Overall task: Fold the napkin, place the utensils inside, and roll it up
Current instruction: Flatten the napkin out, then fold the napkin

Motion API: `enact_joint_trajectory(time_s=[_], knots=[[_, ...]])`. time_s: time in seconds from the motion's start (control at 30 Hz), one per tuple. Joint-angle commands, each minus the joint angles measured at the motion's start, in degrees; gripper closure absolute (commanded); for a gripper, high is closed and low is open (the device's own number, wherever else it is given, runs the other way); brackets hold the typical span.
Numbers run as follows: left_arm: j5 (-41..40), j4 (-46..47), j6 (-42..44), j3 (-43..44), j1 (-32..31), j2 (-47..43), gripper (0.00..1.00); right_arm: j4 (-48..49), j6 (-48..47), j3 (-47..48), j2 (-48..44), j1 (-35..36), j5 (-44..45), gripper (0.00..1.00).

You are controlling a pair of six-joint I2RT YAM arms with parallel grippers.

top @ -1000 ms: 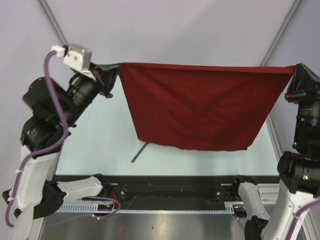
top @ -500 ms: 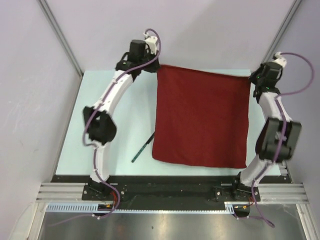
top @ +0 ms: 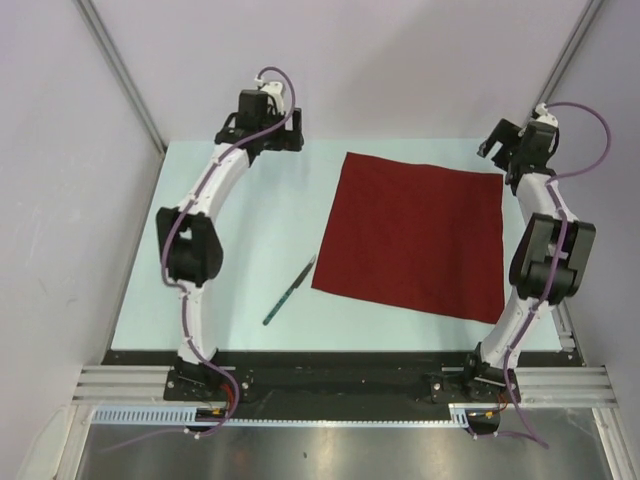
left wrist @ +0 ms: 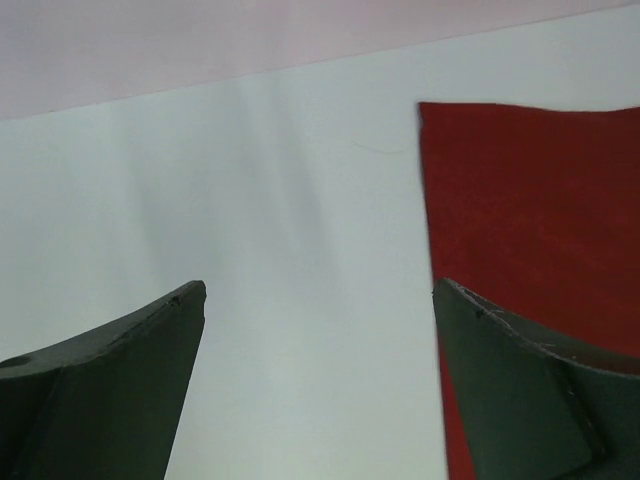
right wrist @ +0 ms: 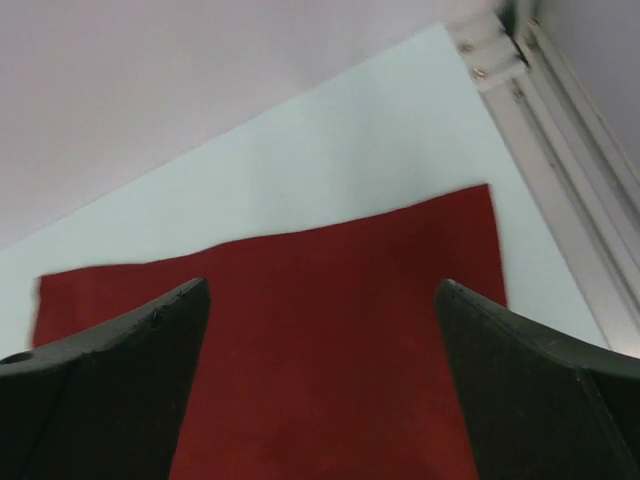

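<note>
The dark red napkin (top: 415, 235) lies spread flat on the pale table, slightly skewed. The utensil, a slim teal-handled knife (top: 290, 292), rests on the table just left of the napkin's near left corner. My left gripper (top: 268, 140) is open at the far end of the table, left of the napkin's far left corner. In the left wrist view the left gripper (left wrist: 318, 295) has bare table between its fingers, with the napkin (left wrist: 530, 200) to the right. My right gripper (top: 503, 148) is open over the far right corner; in the right wrist view the right gripper (right wrist: 322, 290) holds nothing, and the napkin (right wrist: 320, 330) lies below it.
The pale table (top: 240, 230) ends at grey walls behind and at both sides. A metal rail (right wrist: 560, 150) runs along its right edge. A black mounting bar (top: 340, 375) with both arm bases crosses the near edge.
Both grippers went from shut on the napkin's far corners to open and let it go. The napkin settled flat, shifted right. The left gripper drew away to the left.
</note>
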Motion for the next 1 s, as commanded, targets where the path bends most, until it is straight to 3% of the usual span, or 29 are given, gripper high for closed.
enact_joint_trajectory(time_s=[0.0, 0.1, 0.13, 0.2, 0.23, 0.47, 0.5, 0.6, 0.77, 0.97], knots=[[2.0, 2.2, -5.0, -10.1, -0.6, -17.0, 0.0, -1.7, -3.5, -7.2, -15.3, 4.6, -6.9, 0.0], [3.6, -1.0, -10.3, -16.9, 0.6, -25.2, 0.0, -4.3, -5.4, -16.2, -23.2, 13.4, -5.7, 0.03], [5.4, -2.9, -11.8, -18.9, 1.3, -27.2, 0.0, -4.6, -5.7, -18.3, -24.5, 19.4, -5.6, 0.04], [9.3, -2.7, -13.8, -26.1, 3.2, -33.7, 0.0, -5.7, -5.8, -22.9, -27.3, 24.8, -4.6, 0.12], [11.3, -1.9, -13.6, -28.6, 3.6, -36.2, 0.01, -5.7, -5.5, -24.0, -27.7, 31.0, -4.2, 0.16], [4.4, -10.2, -4.1, -39.6, 4.6, -48.4, 0.0, -11.4, -7.6, -21.9, -18.7, 55.7, 2.6, 0.34], [4.3, -9.3, -4.5, -41.5, 5.0, -49.5, 0.0, -12.5, -7.9, -20.6, -15.1, 57.5, 3.8, 0.43], [6.4, -3.4, -5.9, -47.7, 5.9, -53.2, 0.0, -15.4, -9.8, -16.4, -7.7, 64.1, 7.8, 0.58], [3.3, -1.0, -4.8, -52.5, 6.1, -54.3, 0.0, -20.5, -11.7, -9.2, -0.3, 70.7, 15.6, 0.6], [2.8, -0.9, -4.5, -54.5, 7.0, -56.2, 0.0, -22.6, -9.8, -9.1, 1.1, 71.9, 18.0, 0.6]])
